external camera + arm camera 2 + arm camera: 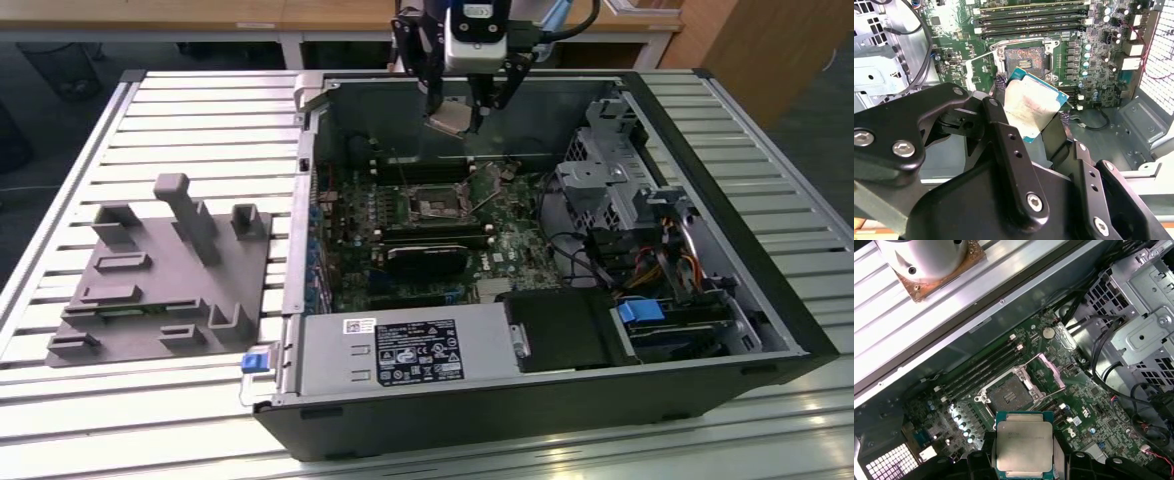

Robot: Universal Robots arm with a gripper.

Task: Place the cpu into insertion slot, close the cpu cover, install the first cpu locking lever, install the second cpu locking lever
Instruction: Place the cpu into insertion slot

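**Now the cpu (pixel 451 120) hangs over the board, not yet in its slot**

In the exterior view, the pincer (pixel 458 112) stands above the far side of the open computer case (pixel 747 300). It is closed on the cpu, which hangs tilted in the air. The insertion slot (pixel 434 208) lies lower on the green motherboard (pixel 514 245), well apart from the chip. A grey fixture (pixel 160 270) rests on the slatted desk (pixel 174 110) at the exterior view's left, away from the work.

In the second wrist view, the black fingers (pixel 1001 125) grip the cpu (pixel 1031 107) by two opposite edges, with its pale metal face turned toward the camera. Beyond it is the insertion slot (pixel 1026 60), whose dark centre is uncovered. The long memory slots (pixel 1029 20) lie beyond that.

In the first wrist view, the cpu (pixel 1024 445) sits between the fingers and the insertion slot (pixel 1009 392) is near it but apart. The cpu cover (pixel 1048 371) seems to be lifted open at one side of the slot, so the way in looks free.

In my judgement, the step in hand is the placing, and it is about halfway done. To do it well, the chip should first be made level. Its edges should be turned parallel to the silvery frame, because now they look rotated against it. The corner mark must match the socket, though I cannot read it here. The descent should be straight and slow, without any sideways sliding, because the contacts are probably delicate. The chip should settle by its own weight, not by pressing.
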